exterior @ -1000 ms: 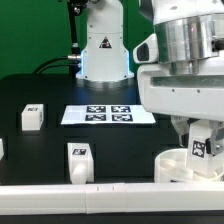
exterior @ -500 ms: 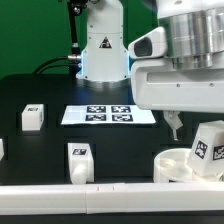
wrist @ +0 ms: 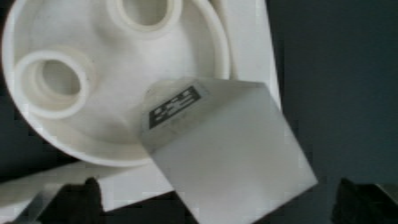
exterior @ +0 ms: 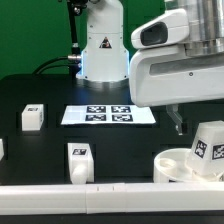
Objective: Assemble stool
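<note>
The round white seat point(exterior: 176, 165) lies at the exterior view's right front, its recessed sockets showing in the wrist view point(wrist: 80, 85). One tagged leg point(exterior: 207, 148) stands in it, leaning a little; the wrist view shows the same leg point(wrist: 231, 150) over the seat's edge. My gripper point(exterior: 200, 118) hangs above this leg, open, and holds nothing. In the wrist view my gripper point(wrist: 217, 198) has its dark fingertips point(wrist: 71, 196) wide apart on either side of the leg, not touching it. Two more legs point(exterior: 32, 117) point(exterior: 79, 160) lie loose at the left.
The marker board point(exterior: 108, 114) lies flat at the table's middle. The arm's white base point(exterior: 103, 50) stands behind it. A white rail point(exterior: 80, 196) runs along the front edge. Another white part point(exterior: 1, 148) is cut off at the left edge.
My gripper has opened, let go of the leg and risen above it. The leg stays standing in the seat, now leaning slightly.
</note>
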